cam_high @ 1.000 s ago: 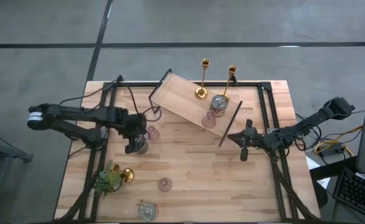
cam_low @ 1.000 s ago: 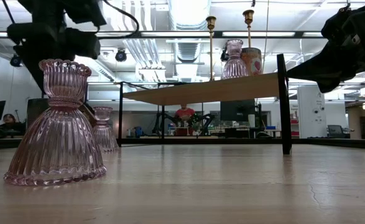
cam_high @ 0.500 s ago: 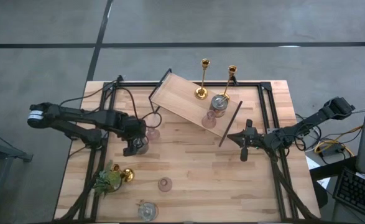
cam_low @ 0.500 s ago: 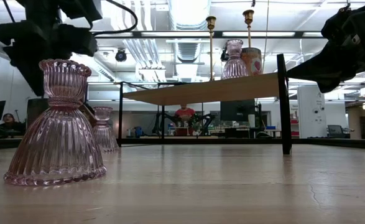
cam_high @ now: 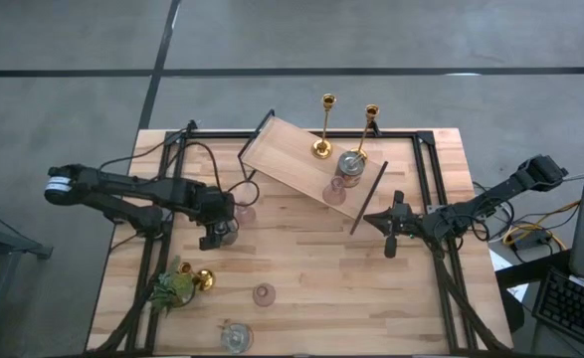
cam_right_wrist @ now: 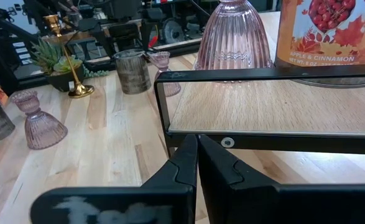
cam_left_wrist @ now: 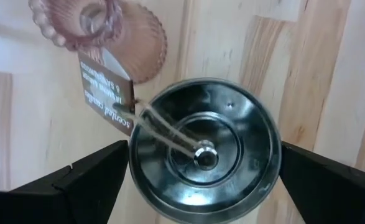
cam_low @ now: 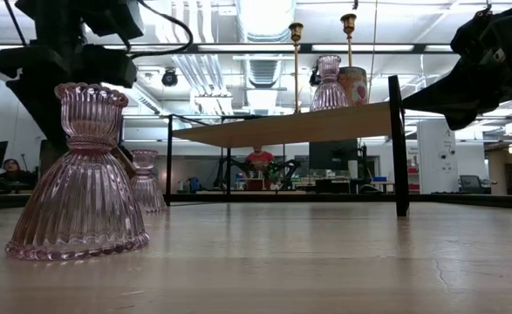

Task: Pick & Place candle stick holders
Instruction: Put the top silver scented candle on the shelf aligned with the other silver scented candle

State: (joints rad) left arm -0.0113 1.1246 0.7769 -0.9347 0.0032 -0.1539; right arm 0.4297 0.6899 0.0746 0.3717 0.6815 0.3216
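1. Your left end effector (cam_high: 219, 233) hangs straight over a squat silvery holder (cam_left_wrist: 202, 149) on the left of the tabletop (cam_high: 301, 268), fingers (cam_left_wrist: 89, 177) spread to either side of it and not touching.
2. A pink glass cup (cam_left_wrist: 110, 31) stands just beside that holder; the holder's paper tag (cam_left_wrist: 104, 93) lies against the silvery rim.
3. This looks like the pick step: you would lower, then pinch across the rim without snagging the tag or cup.
4. The raised shelf (cam_high: 292, 159) at the far side already carries two gold candlesticks (cam_high: 324, 124), a jar and a pink cup.
5. Your right end effector (cam_high: 391, 237) waits near the shelf's right end, fingers pressed together.
6. How far the left fingers stand above the wood is hard to judge.
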